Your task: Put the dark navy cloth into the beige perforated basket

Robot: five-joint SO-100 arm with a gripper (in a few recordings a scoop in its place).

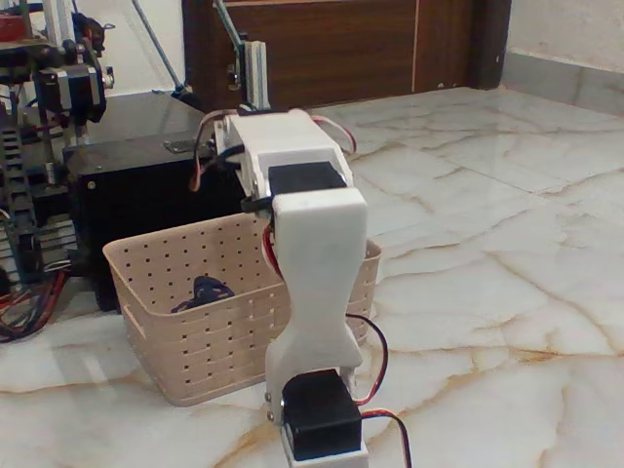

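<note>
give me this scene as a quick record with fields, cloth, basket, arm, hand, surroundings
cloth: dark navy cloth lying inside the basket, seen over the near wall
basket: beige perforated basket upright on the marble floor
arm: white arm rising in front of the basket's right part, bent over it
hand: hidden behind the arm, state cannot be told
behind basket: glossy black box
task state: cloth appears already in the basket

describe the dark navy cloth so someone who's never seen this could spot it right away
In the fixed view, find the beige perforated plastic basket standing on the marble floor in front of the large glossy black box. Look inside it, left of the white robot arm: the small crumpled dark navy cloth lies there, the only dark soft thing against the pale walls.
</note>
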